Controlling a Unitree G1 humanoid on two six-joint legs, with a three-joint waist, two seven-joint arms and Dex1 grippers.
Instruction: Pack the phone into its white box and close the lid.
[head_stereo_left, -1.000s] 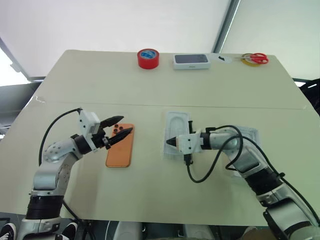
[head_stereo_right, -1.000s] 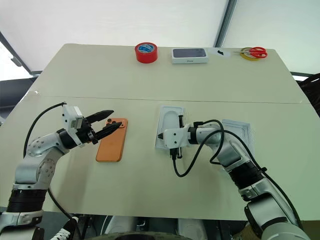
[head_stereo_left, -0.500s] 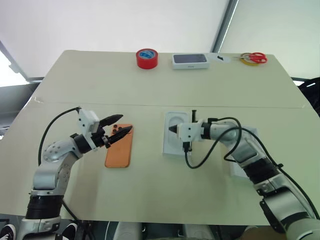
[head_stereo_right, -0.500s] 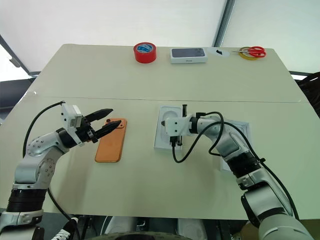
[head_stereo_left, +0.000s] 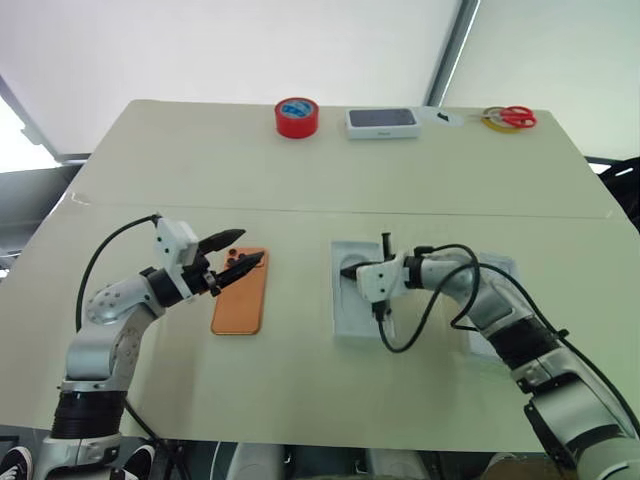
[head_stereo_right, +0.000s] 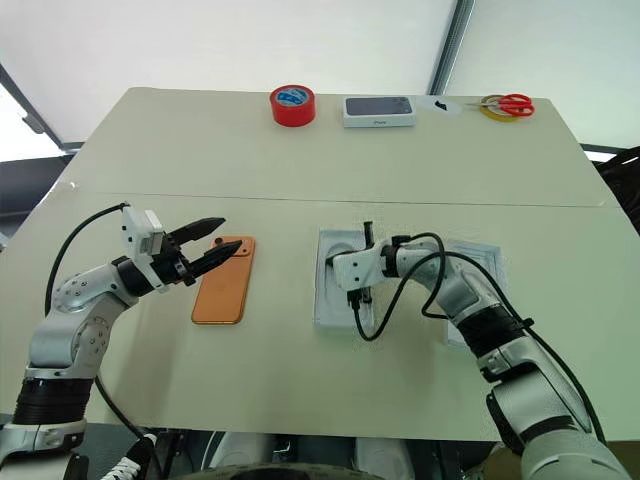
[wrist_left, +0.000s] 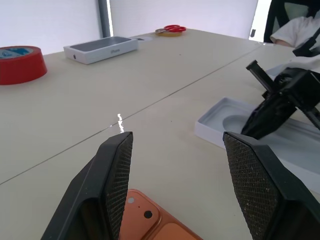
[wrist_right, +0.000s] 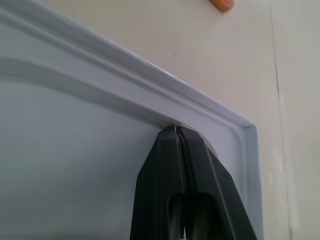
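Beige table (head_stereo_left: 300, 170) under a pale canopy, seen from the robot's head. Along its far edge lie a red tape roll (head_stereo_left: 296, 116), a white box with a dark phone picture (head_stereo_left: 382, 122) and red-handled scissors (head_stereo_left: 512, 117). The phone (head_stereo_left: 240, 296), orange and camera side up, lies flat on the robot's left half of the table. The left gripper (head_stereo_left: 240, 264) hangs just above the phone's camera end, its two black fingers (wrist_left: 116, 187) spread wide with nothing between them. Near the middle lies an open white box half with an oval recess (head_stereo_left: 356, 300). The right gripper (head_stereo_left: 347, 271) has its fingers pressed together, gripping nothing; the right wrist view places the joined tips (wrist_right: 176, 137) against the inner ridge of the box half near one corner, apparently touching it. A white tray-like piece (head_stereo_left: 500, 268) lies just behind the right arm, mostly hidden, so box or lid cannot be told.
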